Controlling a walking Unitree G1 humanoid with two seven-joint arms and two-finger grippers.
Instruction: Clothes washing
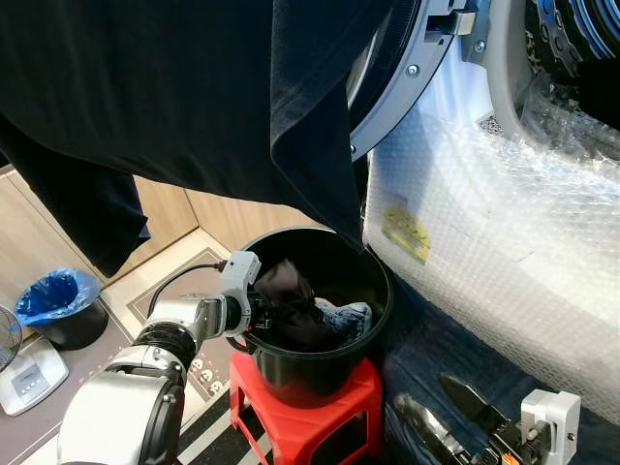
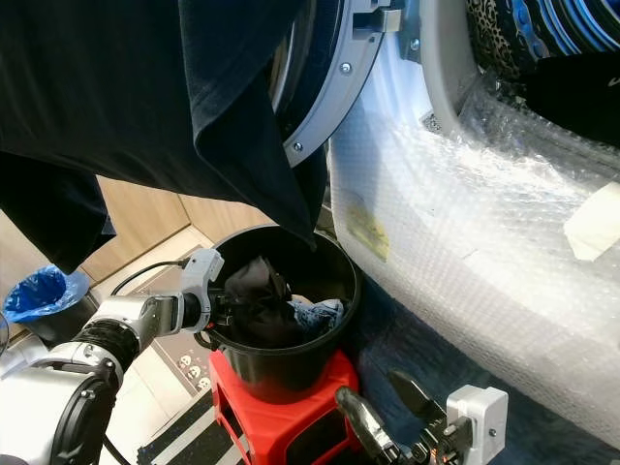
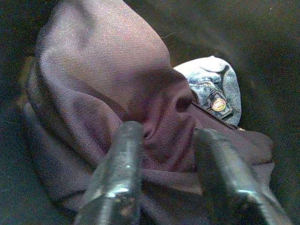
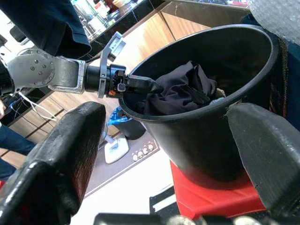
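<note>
A black bucket [image 1: 312,372] stands on a red stool [image 1: 325,399] beside the washing machine [image 1: 504,242]. In it lie a dark maroon-black garment [image 1: 287,291] and a piece of blue denim [image 1: 351,317]. My left gripper [image 4: 154,86] reaches over the bucket's near rim and is partly open at the dark garment [image 3: 117,89], with its fingers apart and not gripping the cloth. My right gripper [image 2: 387,407] hangs low to the right of the stool, open and holding nothing.
A large dark navy shirt [image 1: 194,97] hangs across the top, draped off the open washer door [image 1: 407,68]. Bubble wrap covers the washer front. A bin with a blue bag [image 1: 58,300], a fan [image 1: 29,378] and a power strip [image 1: 203,373] sit on the floor to the left.
</note>
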